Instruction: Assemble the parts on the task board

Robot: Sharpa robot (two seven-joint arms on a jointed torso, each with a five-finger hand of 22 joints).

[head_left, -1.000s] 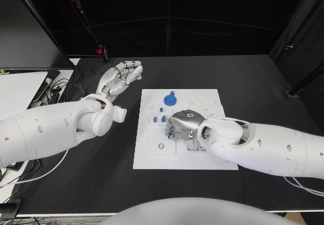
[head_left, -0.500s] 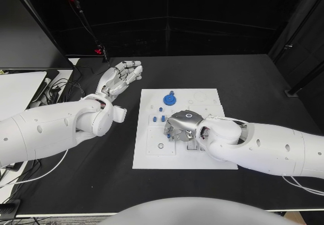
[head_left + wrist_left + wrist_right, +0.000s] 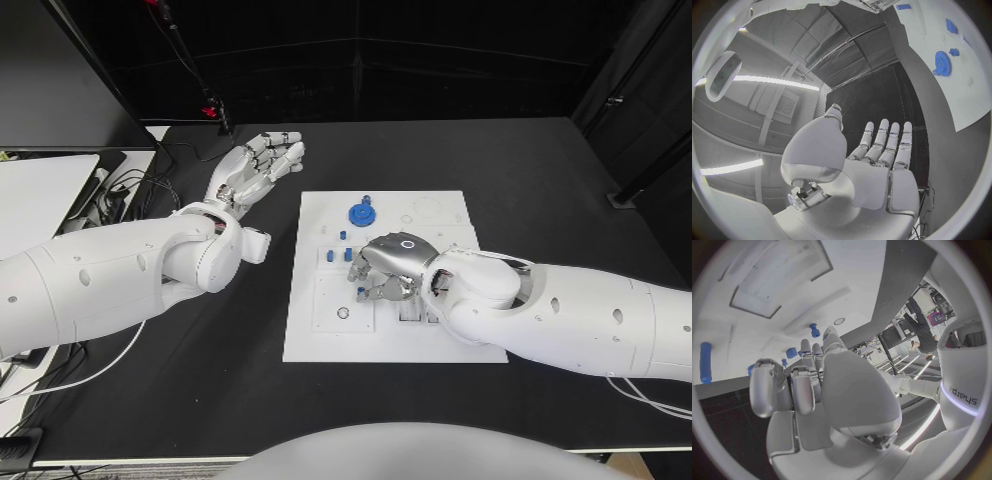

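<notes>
Right hand shifted slightly over task board centre since earlier frames; left hand unmoved, held flat beside board, fingers extended, nothing held. Right fingers curled over small blue parts; nothing grasped. Blue gear seated near board's far edge. Small blue peg stands in the plate, let go; moving the hand away required next.

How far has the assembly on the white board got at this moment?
Early stage, it seems. The round blue gear and several small blue pieces lie loose on the white task board. The right hand is low over the board's middle with fingers curled; it holds no piece. The left hand is held open above the black table, holding nothing.
</notes>
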